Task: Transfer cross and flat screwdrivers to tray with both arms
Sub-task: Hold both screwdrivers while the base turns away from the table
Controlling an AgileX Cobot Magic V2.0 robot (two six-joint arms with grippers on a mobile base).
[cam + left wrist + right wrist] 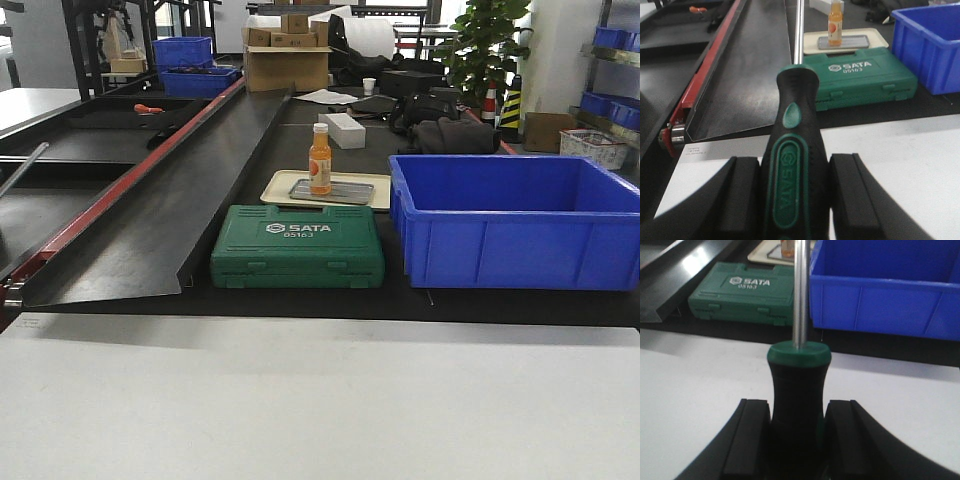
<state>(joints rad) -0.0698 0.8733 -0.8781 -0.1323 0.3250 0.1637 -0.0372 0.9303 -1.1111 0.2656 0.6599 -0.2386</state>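
Note:
My left gripper is shut on the dark green and black screwdriver, whose steel shaft points away over the white table. My right gripper is shut on the black screwdriver, which has a green collar and a steel shaft pointing ahead. The grey metal tray lies on a cream plastic tray behind the green case, with an orange bottle standing on it. The grey tray also shows in the left wrist view. Neither arm shows in the front view, only a screwdriver's steel shaft at the left edge.
A green SATA tool case lies between the white table and the trays. A deep blue bin stands to the right. A long black metal ramp with a red rail runs along the left.

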